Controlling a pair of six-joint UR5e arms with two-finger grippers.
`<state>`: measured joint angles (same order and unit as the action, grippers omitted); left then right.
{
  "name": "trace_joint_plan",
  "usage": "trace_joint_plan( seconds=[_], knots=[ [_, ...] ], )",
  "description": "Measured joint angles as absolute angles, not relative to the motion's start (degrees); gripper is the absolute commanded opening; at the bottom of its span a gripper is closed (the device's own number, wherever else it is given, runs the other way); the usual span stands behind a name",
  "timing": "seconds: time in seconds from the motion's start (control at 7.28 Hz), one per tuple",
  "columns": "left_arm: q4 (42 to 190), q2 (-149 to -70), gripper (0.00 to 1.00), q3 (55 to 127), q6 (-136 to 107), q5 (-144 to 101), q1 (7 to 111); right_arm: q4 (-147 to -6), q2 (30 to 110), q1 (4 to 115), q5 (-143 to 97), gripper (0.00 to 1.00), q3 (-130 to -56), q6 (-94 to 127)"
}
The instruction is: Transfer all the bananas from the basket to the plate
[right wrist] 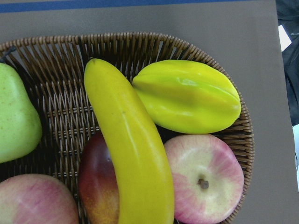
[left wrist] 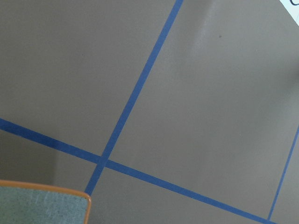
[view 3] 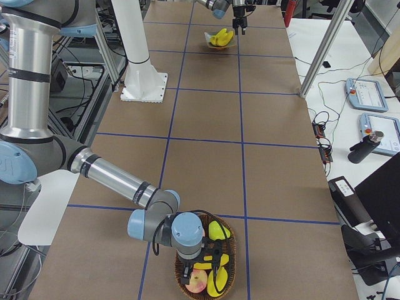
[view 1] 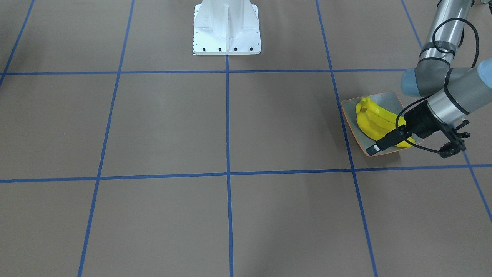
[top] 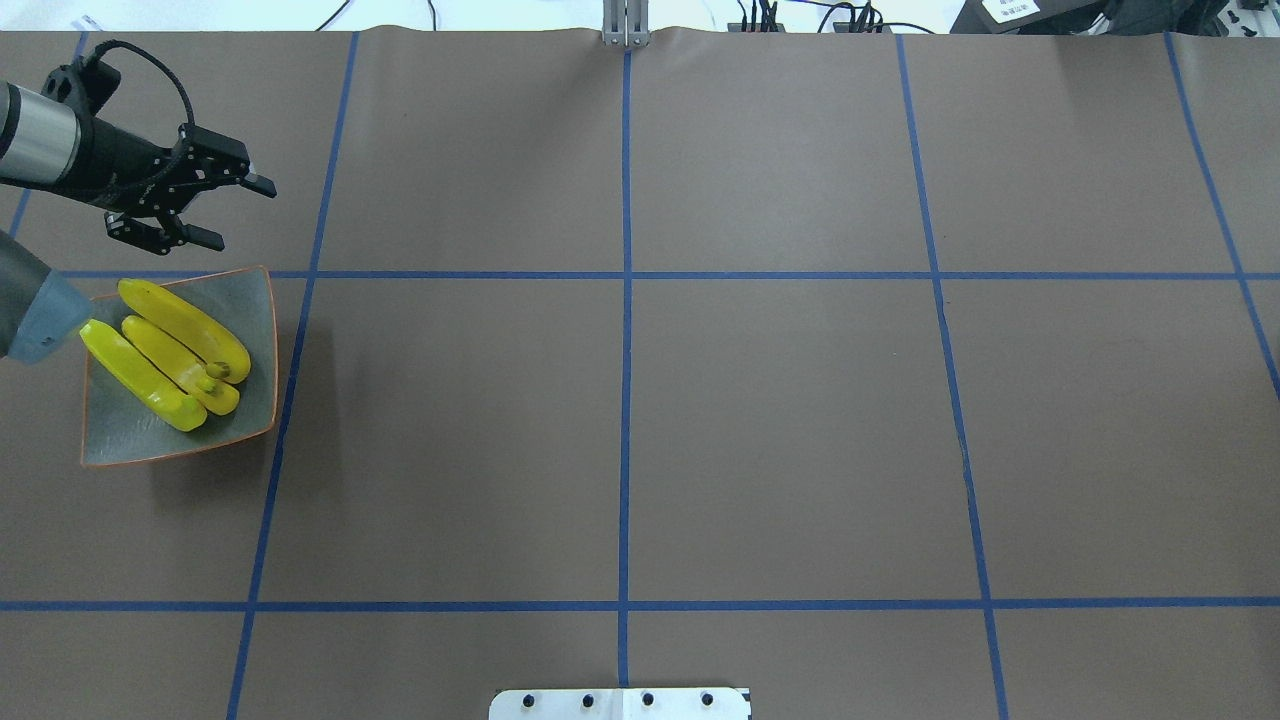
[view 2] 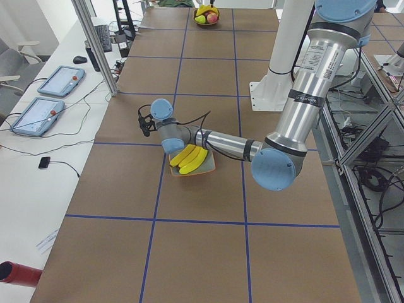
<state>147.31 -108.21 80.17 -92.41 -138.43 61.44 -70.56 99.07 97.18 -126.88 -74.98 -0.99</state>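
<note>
The grey-blue plate (top: 130, 440) with an orange rim sits at the table's far left and holds three yellow bananas (top: 165, 350); both also show in the front view, the plate (view 1: 388, 100) under the bananas (view 1: 374, 119). My left gripper (top: 237, 212) is open and empty, just beyond the plate's far edge. A plate corner (left wrist: 42, 205) shows in the left wrist view. One more banana (right wrist: 131, 149) lies in the wicker basket (right wrist: 140, 44). My right gripper (view 3: 209, 262) hangs right over the basket; it is open.
The basket also holds a yellow-green starfruit (right wrist: 187, 95), a pink apple (right wrist: 205, 179), a red apple (right wrist: 98, 186) and a green pear (right wrist: 14, 121). The robot's white base (view 1: 226, 30) stands mid-table. Blue tape lines cross the brown table.
</note>
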Motion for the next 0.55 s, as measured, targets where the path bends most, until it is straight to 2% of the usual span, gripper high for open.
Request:
trace_joint_plan(
  seconds=[0.55],
  knots=[
    [147.4,-108.2,1.0,80.2,-92.2,-138.4,61.4,-70.5,99.1,96.1,-127.9,0.99,-73.6,-1.1]
  ],
)
